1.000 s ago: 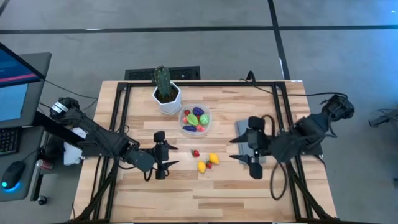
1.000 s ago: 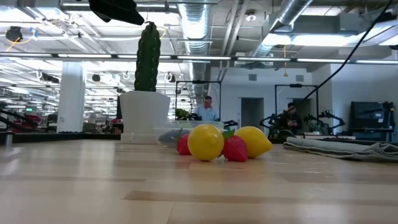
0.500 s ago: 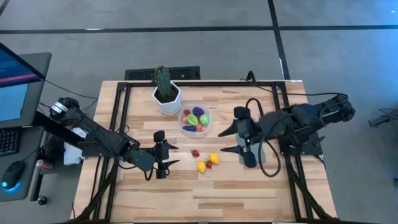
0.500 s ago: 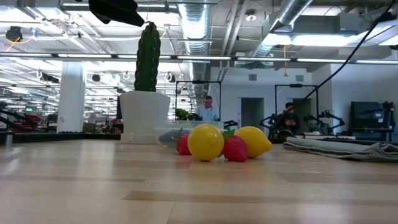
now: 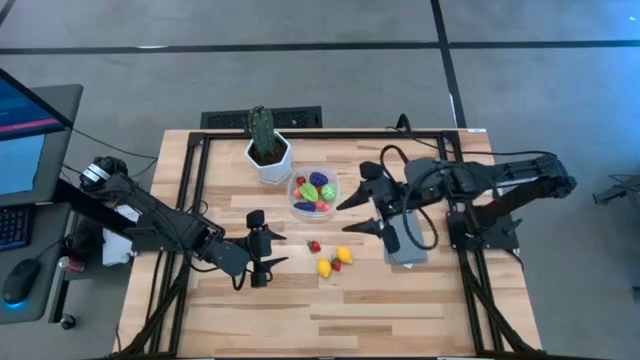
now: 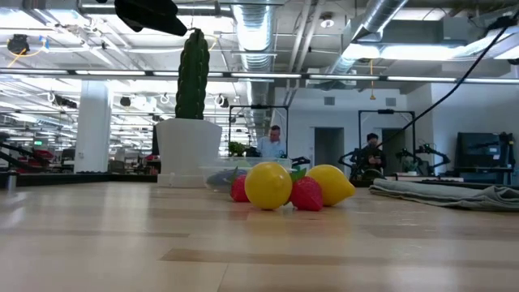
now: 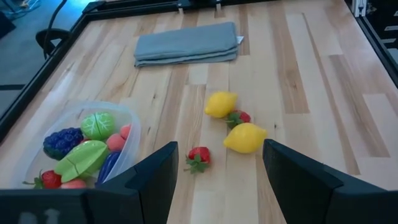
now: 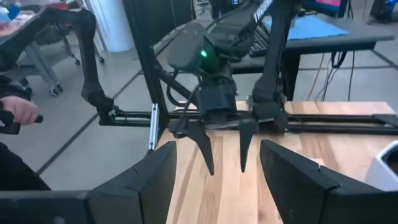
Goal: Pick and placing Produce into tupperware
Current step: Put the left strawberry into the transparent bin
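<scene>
High view: wood table [image 5: 400, 310], both grippers open, empty, left gripper [image 5: 268, 249], right gripper [image 5: 352, 214]; grey floor [image 5: 300, 80].

Clear tupperware [image 5: 314, 193] part-filled, loose produce [image 5: 334, 258] beside

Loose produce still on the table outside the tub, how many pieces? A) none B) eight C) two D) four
D: the left wrist view shows two lemons and two strawberries on the wood beside the clear tub.
</scene>
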You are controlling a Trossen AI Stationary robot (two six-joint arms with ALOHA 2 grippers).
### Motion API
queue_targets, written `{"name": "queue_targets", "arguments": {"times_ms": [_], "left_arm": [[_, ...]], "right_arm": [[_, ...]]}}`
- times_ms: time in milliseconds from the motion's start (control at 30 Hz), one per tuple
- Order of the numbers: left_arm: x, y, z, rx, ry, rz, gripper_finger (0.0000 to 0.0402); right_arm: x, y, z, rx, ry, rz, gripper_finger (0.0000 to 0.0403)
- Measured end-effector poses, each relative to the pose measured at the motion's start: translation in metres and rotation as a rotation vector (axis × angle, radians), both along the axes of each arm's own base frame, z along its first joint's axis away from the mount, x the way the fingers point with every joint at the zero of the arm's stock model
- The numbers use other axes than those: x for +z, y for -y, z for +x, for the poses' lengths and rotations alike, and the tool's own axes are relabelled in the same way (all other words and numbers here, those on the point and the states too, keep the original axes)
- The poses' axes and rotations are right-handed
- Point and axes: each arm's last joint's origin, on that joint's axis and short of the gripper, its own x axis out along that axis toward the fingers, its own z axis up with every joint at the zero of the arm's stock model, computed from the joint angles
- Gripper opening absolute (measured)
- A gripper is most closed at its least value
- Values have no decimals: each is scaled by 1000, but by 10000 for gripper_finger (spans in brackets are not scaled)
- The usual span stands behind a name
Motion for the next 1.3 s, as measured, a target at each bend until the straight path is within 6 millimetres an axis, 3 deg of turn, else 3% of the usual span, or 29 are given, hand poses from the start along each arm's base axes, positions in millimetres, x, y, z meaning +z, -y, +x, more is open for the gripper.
{"name": "queue_targets", "arguments": {"times_ms": [533, 800, 1000, 1200, 1300], "left_arm": [[-6, -4, -4, 7, -79, 41, 226], [-7, -12, 0, 9, -96, 11, 226], [-7, -18, 3, 23, -101, 25, 226], [-7, -23, 4, 23, -112, 55, 226], [-8, -26, 5, 24, -123, 54, 226]], "right_arm": [[-71, 21, -17, -29, 165, 159, 253], [-99, 27, -29, -59, 143, 191, 253], [-111, 38, -30, -185, -13, 344, 253], [-140, 46, -40, -287, -333, 341, 253], [-143, 43, -42, -266, -361, 280, 253]]}}
